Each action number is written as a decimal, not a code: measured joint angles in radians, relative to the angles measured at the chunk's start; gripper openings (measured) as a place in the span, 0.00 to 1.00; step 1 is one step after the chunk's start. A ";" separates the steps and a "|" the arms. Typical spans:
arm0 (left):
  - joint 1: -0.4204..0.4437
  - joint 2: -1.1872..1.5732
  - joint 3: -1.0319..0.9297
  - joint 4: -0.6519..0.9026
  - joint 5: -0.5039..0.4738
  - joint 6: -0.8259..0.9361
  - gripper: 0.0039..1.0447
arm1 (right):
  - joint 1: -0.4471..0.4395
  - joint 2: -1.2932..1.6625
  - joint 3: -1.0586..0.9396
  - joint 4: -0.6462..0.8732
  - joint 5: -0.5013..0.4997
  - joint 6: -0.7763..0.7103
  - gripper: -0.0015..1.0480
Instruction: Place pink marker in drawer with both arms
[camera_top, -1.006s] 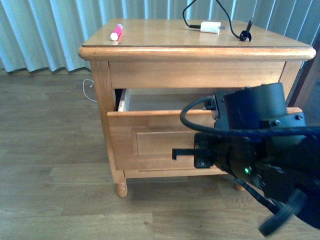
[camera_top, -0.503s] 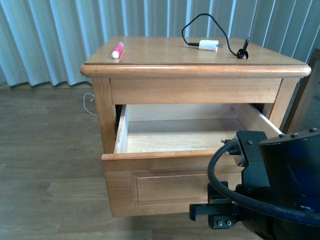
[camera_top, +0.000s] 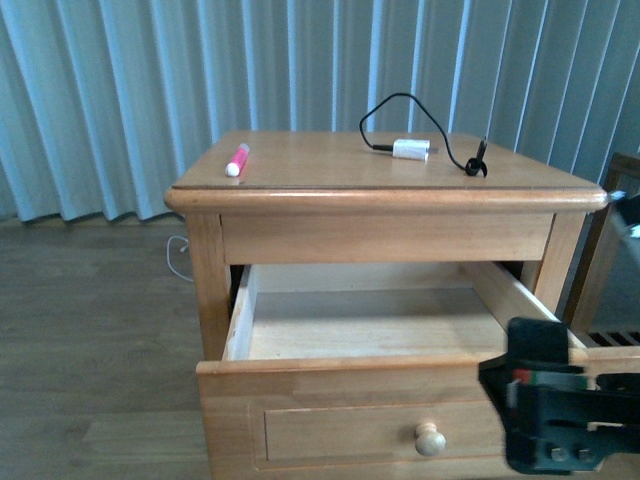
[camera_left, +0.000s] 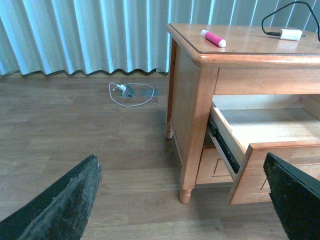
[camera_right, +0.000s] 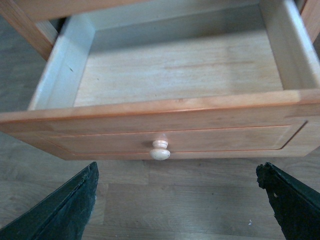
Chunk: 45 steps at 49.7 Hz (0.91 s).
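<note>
The pink marker (camera_top: 237, 160) lies on the nightstand top near its left edge; it also shows in the left wrist view (camera_left: 213, 38). The drawer (camera_top: 350, 375) is pulled wide out and is empty inside, its round knob (camera_top: 430, 438) at the front. The right wrist view looks down into the drawer (camera_right: 175, 115) and at its knob (camera_right: 160, 150). My right gripper (camera_right: 182, 205) is open and empty, just in front of the knob. My left gripper (camera_left: 187, 200) is open and empty, up at about the height of the nightstand top, in front and to the left of the nightstand. Part of the right arm (camera_top: 560, 410) shows at the lower right.
A white plug (camera_top: 411, 149) with a black cable (camera_top: 450, 150) lies on the nightstand top (camera_top: 400, 195). A white cord (camera_left: 129, 92) lies on the wooden floor by the curtain (camera_top: 300, 60). A dark wooden piece of furniture (camera_top: 610, 260) stands at the right.
The drawer has come further out, and its knob now shows. The right arm has drawn back and down to the lower right. The view has risen.
</note>
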 joint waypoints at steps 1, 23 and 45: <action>0.000 0.000 0.000 0.000 0.000 0.000 0.95 | -0.005 -0.034 -0.003 -0.018 -0.007 -0.005 0.92; 0.000 0.000 0.000 0.000 0.000 0.000 0.95 | -0.036 -0.525 -0.133 -0.214 -0.085 -0.075 0.92; 0.000 0.000 0.000 0.000 0.000 0.000 0.95 | -0.036 -0.526 -0.135 -0.214 -0.085 -0.076 0.92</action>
